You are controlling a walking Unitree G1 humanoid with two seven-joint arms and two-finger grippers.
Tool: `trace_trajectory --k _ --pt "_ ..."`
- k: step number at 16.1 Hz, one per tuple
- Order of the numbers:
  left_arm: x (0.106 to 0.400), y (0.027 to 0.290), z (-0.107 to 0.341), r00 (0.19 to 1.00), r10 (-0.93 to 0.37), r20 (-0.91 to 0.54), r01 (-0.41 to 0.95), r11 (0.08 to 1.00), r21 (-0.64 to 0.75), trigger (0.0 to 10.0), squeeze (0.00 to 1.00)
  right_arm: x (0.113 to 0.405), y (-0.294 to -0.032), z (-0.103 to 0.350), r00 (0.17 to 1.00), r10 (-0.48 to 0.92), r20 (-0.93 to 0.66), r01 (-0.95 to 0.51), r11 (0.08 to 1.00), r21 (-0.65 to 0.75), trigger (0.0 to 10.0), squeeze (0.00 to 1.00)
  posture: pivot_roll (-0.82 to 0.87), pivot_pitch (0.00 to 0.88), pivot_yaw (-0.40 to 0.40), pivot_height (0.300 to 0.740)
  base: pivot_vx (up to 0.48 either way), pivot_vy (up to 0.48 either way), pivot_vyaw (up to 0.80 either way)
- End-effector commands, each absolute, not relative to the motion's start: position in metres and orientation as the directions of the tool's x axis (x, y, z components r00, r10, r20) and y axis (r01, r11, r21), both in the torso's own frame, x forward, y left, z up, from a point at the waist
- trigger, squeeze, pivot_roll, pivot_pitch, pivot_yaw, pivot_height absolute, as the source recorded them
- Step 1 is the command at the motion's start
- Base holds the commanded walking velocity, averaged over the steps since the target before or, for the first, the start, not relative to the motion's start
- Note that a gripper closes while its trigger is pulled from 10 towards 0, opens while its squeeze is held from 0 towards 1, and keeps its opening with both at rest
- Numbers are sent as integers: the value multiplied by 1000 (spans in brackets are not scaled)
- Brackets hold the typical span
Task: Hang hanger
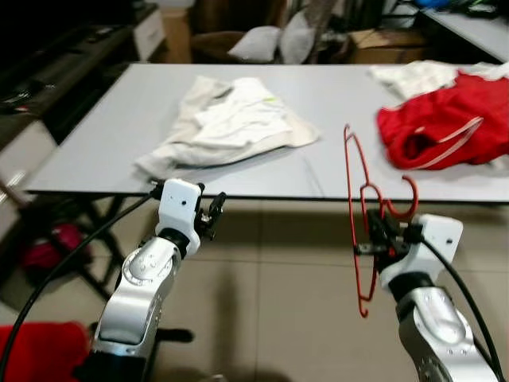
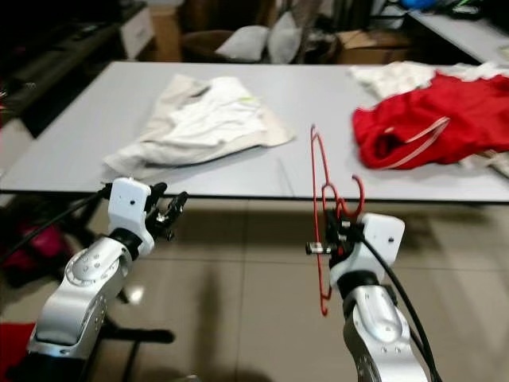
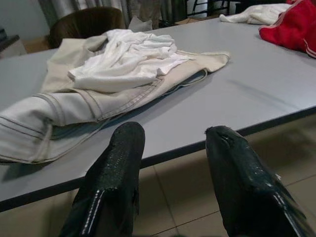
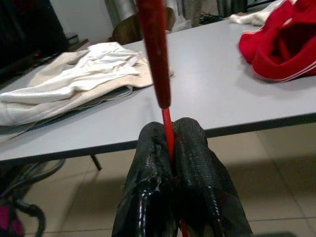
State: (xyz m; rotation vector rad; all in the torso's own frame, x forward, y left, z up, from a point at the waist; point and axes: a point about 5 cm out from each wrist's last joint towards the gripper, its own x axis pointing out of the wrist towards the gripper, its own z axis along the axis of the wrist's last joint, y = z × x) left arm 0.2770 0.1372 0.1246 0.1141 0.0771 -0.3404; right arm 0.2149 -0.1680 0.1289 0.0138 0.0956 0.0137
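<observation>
While the right gripper has its two black fingers pressed together on the thin wire of a red hanger, the hanging itself looks not yet begun. The hanger stands roughly upright and edge-on in front of the robot, just short of the near edge of the grey table, its hook curling toward the robot's right beside the white wrist housing. From the right wrist view the red wire runs up out of the closed fingers, so the grasp seems firm. The left gripper hovers near the table's front edge with its fingers spread apart and nothing between them, pointing toward a heap of cream and white clothes on the tabletop. A red garment lies at the table's far right, with some white cloth behind it. No rail or hook to hang from can be made out, so what is judged done is the pick-up; finding a place and setting the hook over it remains.
</observation>
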Motion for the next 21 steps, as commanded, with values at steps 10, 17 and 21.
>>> trace_trajectory --k 10,17,21 --pt "289 134 139 943 -332 -36 334 937 107 10000 0 228 -172 134 996 30 -80 -33 999 -33 10000 0 -69 0 51 740 231 0 -240" --pt "295 136 142 947 -318 -33 320 941 113 10000 0 232 -170 135 997 33 -70 -35 999 -29 10000 0 -71 0 62 740 314 0 0" --pt "298 138 142 950 -309 -32 311 944 109 10000 0 232 -170 135 997 34 -68 -36 999 -30 10000 0 -71 0 68 740 313 0 0"
